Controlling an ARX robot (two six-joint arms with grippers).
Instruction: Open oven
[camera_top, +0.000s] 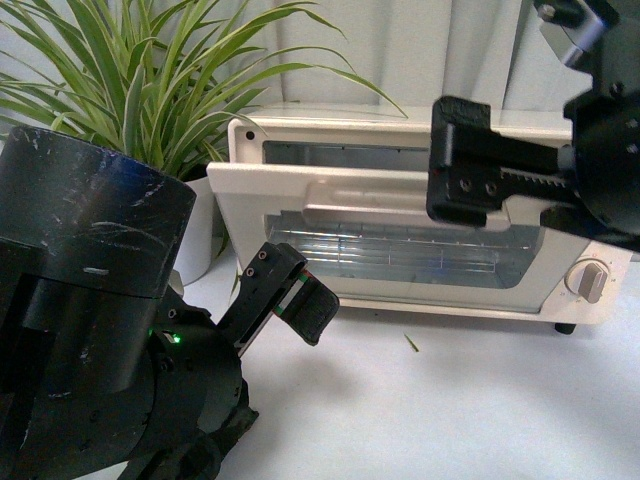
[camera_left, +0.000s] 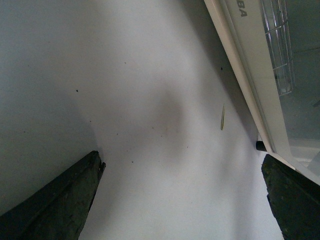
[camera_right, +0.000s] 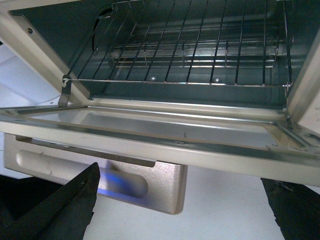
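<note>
The cream-white oven (camera_top: 400, 250) stands at the back of the white table. Its glass door (camera_top: 400, 262) hangs partly open and tilts forward, with the bar handle (camera_top: 365, 212) at its top edge. My right gripper (camera_top: 450, 165) is open just in front of the handle's right end and holds nothing. In the right wrist view the gripper (camera_right: 180, 205) is below the door (camera_right: 175, 130) and handle (camera_right: 100, 175), with the wire rack (camera_right: 190, 55) inside. My left gripper (camera_top: 295, 290) is open and empty above the table, left of the oven. In the left wrist view the gripper (camera_left: 180, 200) faces bare table beside the oven (camera_left: 255, 75).
A spider plant (camera_top: 130, 90) in a white pot stands left of the oven. A knob (camera_top: 590, 280) is on the oven's right side. A thin leaf sliver (camera_top: 411, 343) lies on the table (camera_top: 450, 400) in front. A black oven foot (camera_left: 260, 145) shows.
</note>
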